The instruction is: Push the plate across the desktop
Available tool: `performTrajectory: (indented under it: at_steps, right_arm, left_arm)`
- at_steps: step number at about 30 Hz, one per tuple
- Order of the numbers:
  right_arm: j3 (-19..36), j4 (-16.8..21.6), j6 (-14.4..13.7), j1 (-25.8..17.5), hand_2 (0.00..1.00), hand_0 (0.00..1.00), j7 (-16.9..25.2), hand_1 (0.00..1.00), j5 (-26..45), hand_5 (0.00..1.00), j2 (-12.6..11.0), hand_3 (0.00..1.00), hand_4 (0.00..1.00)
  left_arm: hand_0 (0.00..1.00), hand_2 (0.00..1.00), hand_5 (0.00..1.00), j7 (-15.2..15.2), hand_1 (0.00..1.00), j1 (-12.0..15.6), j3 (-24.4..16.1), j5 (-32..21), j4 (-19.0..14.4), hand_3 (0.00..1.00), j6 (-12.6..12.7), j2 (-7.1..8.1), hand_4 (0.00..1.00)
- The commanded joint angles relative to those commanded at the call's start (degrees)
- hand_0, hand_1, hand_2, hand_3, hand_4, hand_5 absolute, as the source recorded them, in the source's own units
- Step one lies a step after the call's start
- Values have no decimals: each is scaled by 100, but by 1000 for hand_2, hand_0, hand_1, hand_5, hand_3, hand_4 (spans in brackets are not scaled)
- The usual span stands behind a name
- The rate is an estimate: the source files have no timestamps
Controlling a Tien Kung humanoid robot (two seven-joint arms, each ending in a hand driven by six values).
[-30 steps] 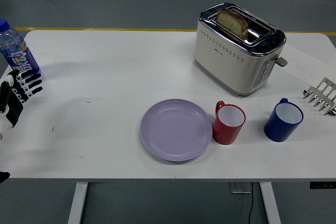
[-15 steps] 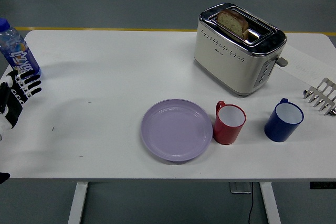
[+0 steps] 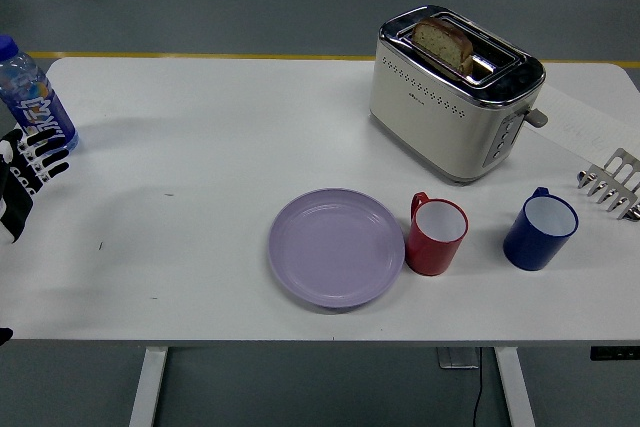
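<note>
- Left hand [image 3: 25,179], black with white finger segments, hovers at the table's left edge with its fingers spread and relaxed, holding nothing; it is well apart from the plate. Only a black tip of the right hand shows in the head view, at the lower left edge.
- At the near middle of the white table [image 3: 200,127] lies the round lilac plastic plate [image 3: 336,246], flat and untouched, so the push seems not to have begun.
- Just right of the plate stands a red mug with a white inside [image 3: 437,235], close enough that a rightward push would likely knock or tip it; a blue mug [image 3: 540,229] stands further right.
- Close by the hand is a clear water bottle with a blue label [image 3: 33,97], which a careless reach could topple.
- Beyond the mugs sits a cream and chrome toaster [image 3: 455,87] holding a slice of bread, which limits pushing that way.
- With the plate so near the front edge, a push angled toward the robot might slide it off.
</note>
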Motion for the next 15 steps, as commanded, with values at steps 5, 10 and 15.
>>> performTrajectory:
  at_steps: [5,10,15]
  right_arm:
    - [-15,-4,-2,21,773,634,-8,631,-5,519,-7,771,512]
    - [-44,-9,-6,45,773,635,-14,631,4,517,-8,771,511]
    - [-50,-14,-4,60,773,635,-12,631,3,519,-11,772,512]
  left_arm:
    - [773,762,998,-1,781,-18,-28,42,-34,716,4,-3,544]
    - [772,761,998,2,780,-64,-15,71,-50,716,-7,8,546]
    - [772,761,998,3,780,-76,-13,71,-45,716,-1,41,547]
